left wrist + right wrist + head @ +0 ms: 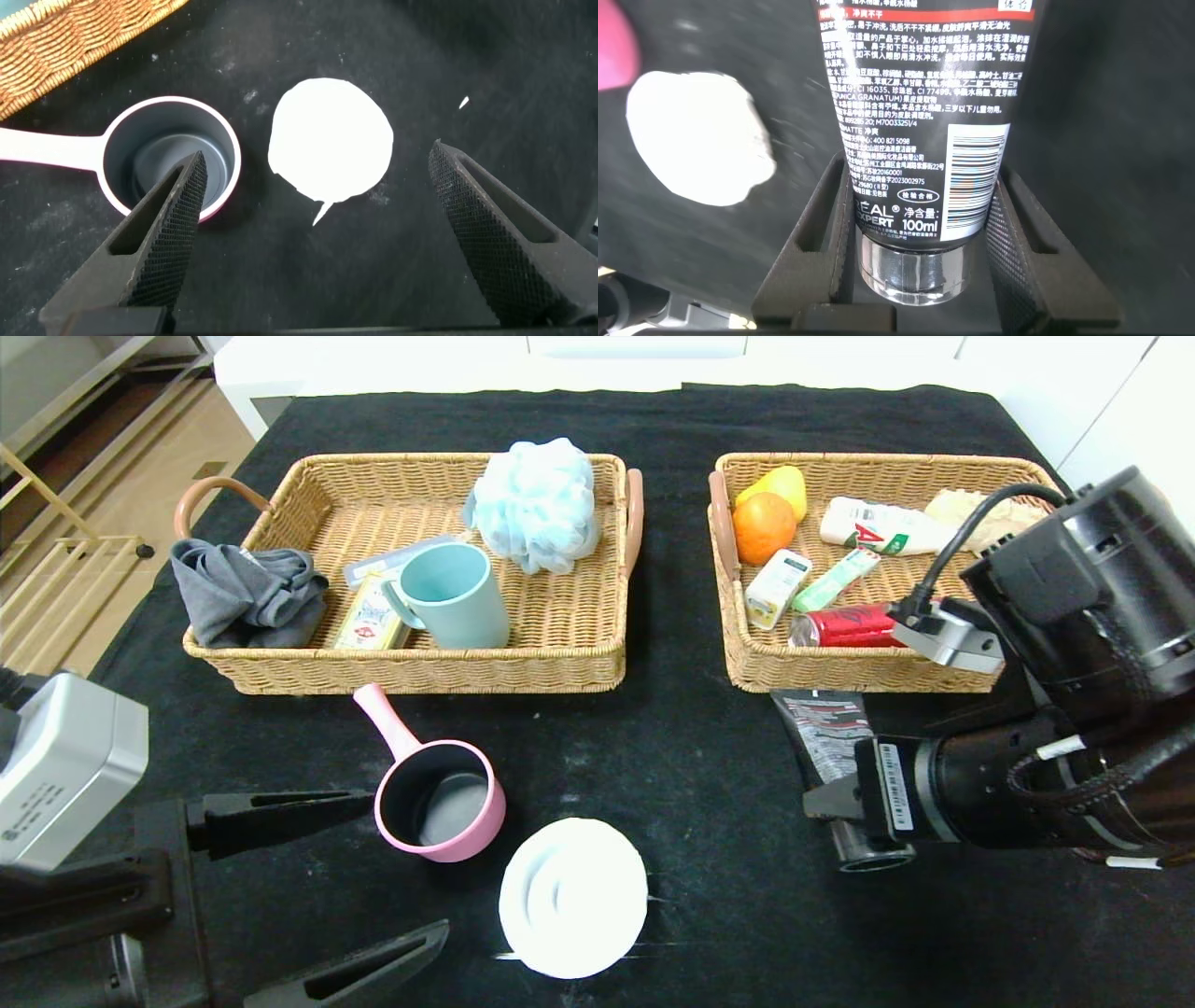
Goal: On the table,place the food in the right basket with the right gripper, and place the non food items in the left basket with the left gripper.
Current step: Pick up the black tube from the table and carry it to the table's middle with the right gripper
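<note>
Right end effector point(920, 243) is closed on the black squeeze tube point(920, 112), its two fingers pressing the tube's sides just above the silver cap; in the head view the tube point(822, 728) is held up off the table in front of the right basket. Left end effector point(318, 233) stands wide apart and grips nothing, low over the table in front of the left basket, with the pink pot and the white disc ahead of its fingertips.

Taking the left basket as the landmark: the table point(691, 775), covered in scuffed black cloth with pale smudges, runs under it and beyond to a white counter at the far edge, and wooden flooring shows off to the robot's left (a pale frame stands there too). The left basket point(280, 677) holds a grey cloth, a pale blue mesh puff and a teal mug. Beside it to the robot's right sits the right basket point(747, 667), with the red soda can point(845, 625), the small drink carton point(777, 586) and the candy stick point(836, 581) inside. Just in front of the left basket rests the pink pot point(439, 798), handle pointing toward the wicker. Nearer the robot lies the white ridged disc point(572, 896).
</note>
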`<state>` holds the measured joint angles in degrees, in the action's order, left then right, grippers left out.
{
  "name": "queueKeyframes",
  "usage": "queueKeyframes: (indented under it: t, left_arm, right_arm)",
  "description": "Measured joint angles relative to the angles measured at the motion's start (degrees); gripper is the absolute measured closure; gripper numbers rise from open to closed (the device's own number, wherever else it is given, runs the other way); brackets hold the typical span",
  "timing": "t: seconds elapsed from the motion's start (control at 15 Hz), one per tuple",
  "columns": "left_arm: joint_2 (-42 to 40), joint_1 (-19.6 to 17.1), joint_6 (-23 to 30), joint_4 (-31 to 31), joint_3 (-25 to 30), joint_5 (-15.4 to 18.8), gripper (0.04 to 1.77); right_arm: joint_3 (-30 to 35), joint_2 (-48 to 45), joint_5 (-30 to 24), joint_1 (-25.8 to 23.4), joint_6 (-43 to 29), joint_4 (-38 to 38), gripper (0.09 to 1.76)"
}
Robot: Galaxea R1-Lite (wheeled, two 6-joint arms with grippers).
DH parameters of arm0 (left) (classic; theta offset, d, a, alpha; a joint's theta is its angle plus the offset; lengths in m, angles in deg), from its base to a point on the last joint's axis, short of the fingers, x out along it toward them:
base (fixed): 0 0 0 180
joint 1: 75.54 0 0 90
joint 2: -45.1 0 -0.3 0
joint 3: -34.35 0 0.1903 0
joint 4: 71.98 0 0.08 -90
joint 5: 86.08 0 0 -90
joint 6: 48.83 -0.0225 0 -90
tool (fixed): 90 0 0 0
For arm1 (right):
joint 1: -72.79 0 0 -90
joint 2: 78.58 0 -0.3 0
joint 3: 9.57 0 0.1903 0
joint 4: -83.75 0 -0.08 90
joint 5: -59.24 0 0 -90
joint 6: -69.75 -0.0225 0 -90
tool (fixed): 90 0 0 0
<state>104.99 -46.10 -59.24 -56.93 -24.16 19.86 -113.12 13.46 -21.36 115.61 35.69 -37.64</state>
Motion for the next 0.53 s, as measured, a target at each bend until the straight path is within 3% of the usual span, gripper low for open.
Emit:
queueKeyframes:
  t: [0.53]
  left_arm:
    - [0.13, 0.02, 0.0, -0.06, 0.04, 0.0, 0.09]
  right_arm:
    - [-15.17, 13.2, 3.52, 2.95, 0.38, -0.29, 0.99]
